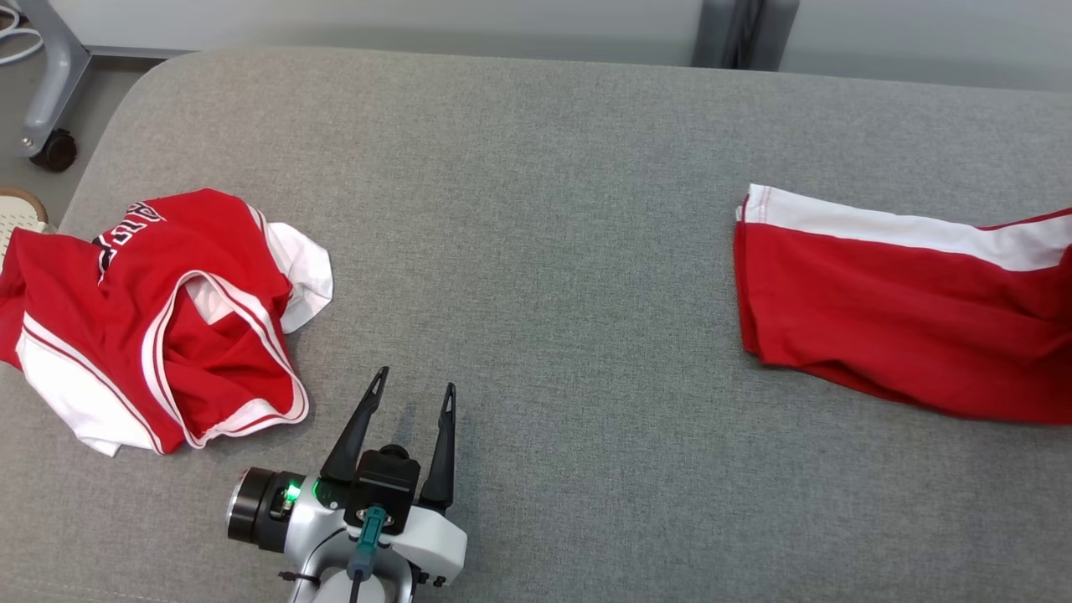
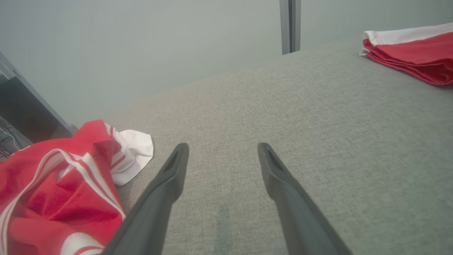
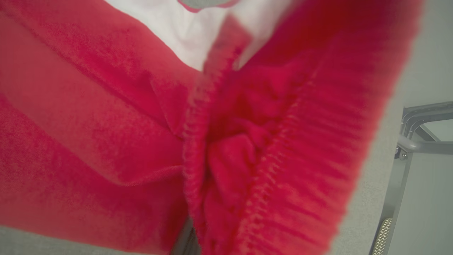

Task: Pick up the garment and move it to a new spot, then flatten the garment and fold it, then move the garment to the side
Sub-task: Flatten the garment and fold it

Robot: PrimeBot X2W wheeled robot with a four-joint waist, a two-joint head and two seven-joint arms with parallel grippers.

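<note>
**Here, a garment clamped**

The red-and-white garment [image 1: 904, 327] was seen at the bench's [image 1: 544, 209] right edge, clamped by the right gripper's closed fingers. The left gripper [image 1: 417, 378], fingers apart, was held beside a crumpled jersey [image 1: 159, 327].

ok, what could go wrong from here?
1. The garment looks pinched as a bunched wad in the right wrist view; dragging it could pull its stacked layers apart.
2. It runs past the head view's right edge, so that end goes unwatched.
3. The open left hand sits close beside the jersey; a sweep could snag it.
</note>
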